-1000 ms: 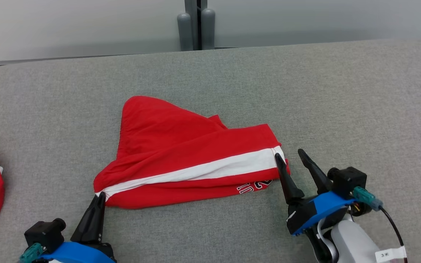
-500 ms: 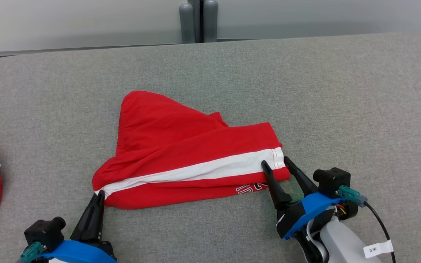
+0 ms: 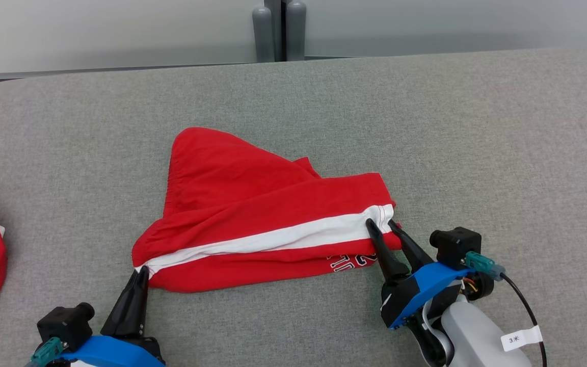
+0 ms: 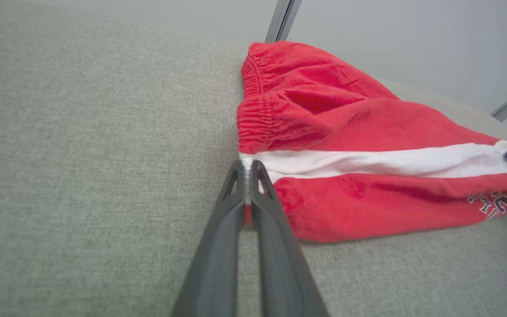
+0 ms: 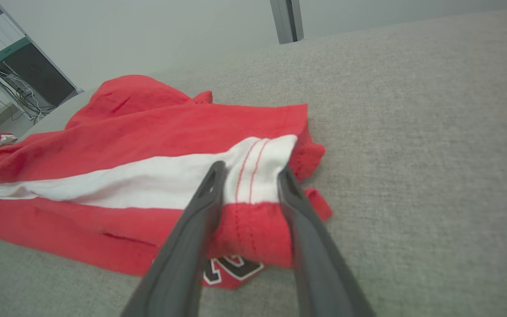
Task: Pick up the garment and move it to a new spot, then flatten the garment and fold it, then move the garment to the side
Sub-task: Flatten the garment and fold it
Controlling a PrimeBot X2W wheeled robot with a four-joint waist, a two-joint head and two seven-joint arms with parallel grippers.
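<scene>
White tag (image 3: 521, 338) on cable (image 3: 528, 311): "3" + unclear char. Garment (image 3: 273, 224) print: partial, upside-down, illegible.

red shorts (image 3: 232, 204) | white side stripe | rumpled, folded over | on grey surface (image 3: 426, 127)

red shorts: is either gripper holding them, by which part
Left gripper pinches the shorts by the waistband end of their white stripe. Right gripper straddles the leg hem, jaws apart, not yet gripping.

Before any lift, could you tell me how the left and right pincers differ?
The left pincer is shut on the shorts; the right pincer stands open, straddling them. Left is at the waistband end, right at the leg hem. Both meet the white stripe.
</scene>
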